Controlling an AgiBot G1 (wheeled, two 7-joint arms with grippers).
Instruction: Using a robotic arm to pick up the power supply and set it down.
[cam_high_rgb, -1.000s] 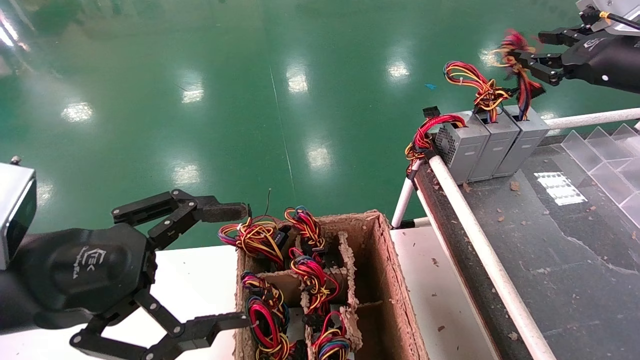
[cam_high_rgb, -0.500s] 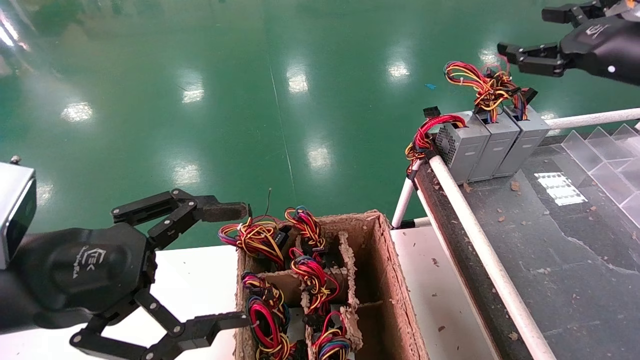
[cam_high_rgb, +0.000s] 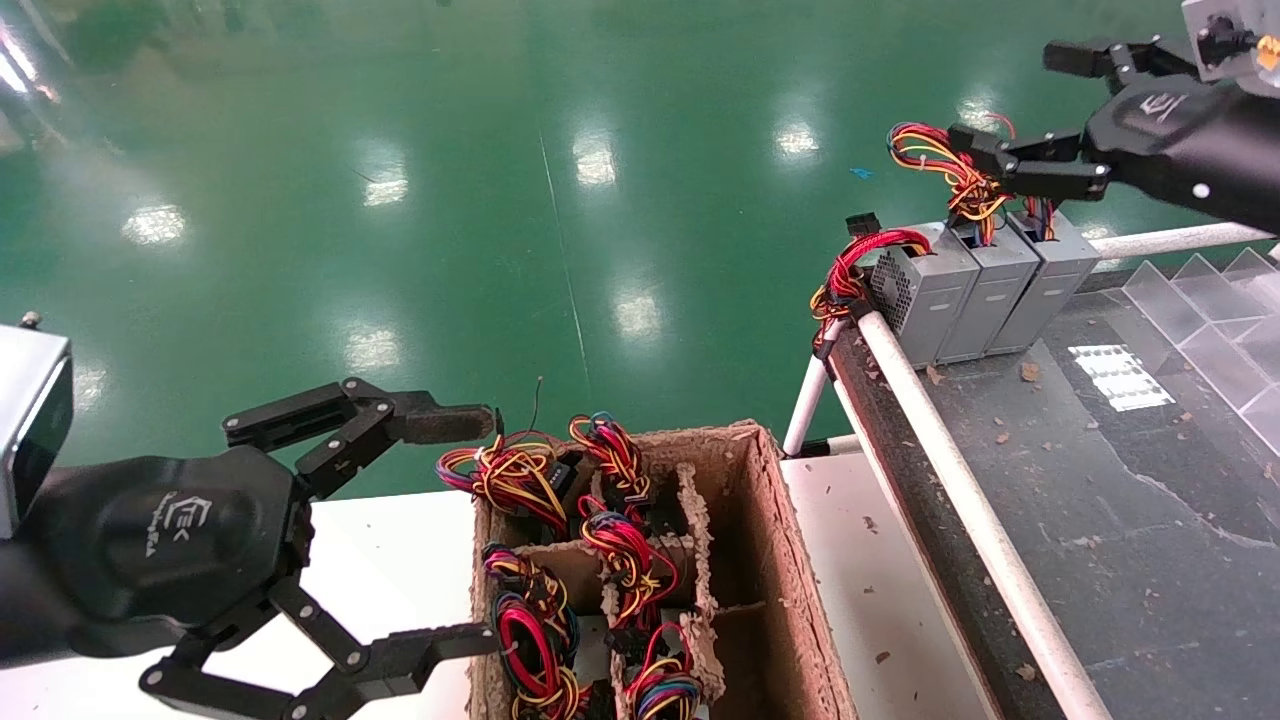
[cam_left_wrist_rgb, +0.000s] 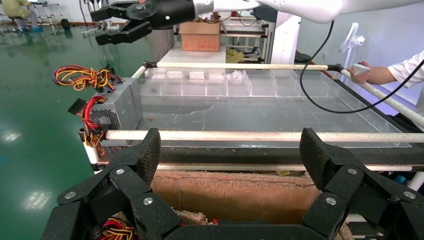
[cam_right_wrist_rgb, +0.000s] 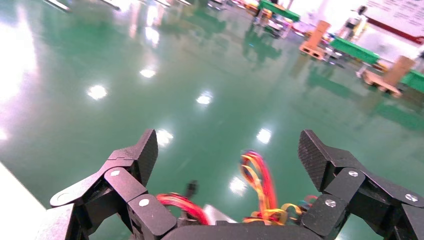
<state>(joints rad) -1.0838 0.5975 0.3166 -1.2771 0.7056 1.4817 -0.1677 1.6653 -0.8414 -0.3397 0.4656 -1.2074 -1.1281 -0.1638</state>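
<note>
Right gripper (cam_high_rgb: 1010, 110) hovering with fingers (cam_high_rgb: 985, 160) spread wide and gripping nothing, just above the wire bundles (cam_high_rgb: 945, 165) of three power supplies (cam_high_rgb: 985, 285) standing side by side at the dark table's (cam_high_rgb: 1100, 500) far corner. Left gripper (cam_high_rgb: 455, 530) idling spread apart beside the cardboard box (cam_high_rgb: 780, 560).

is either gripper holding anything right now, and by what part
Nothing is held. The right gripper is open above the power supplies' wire bundles; the left gripper is open beside the cardboard box.
</note>
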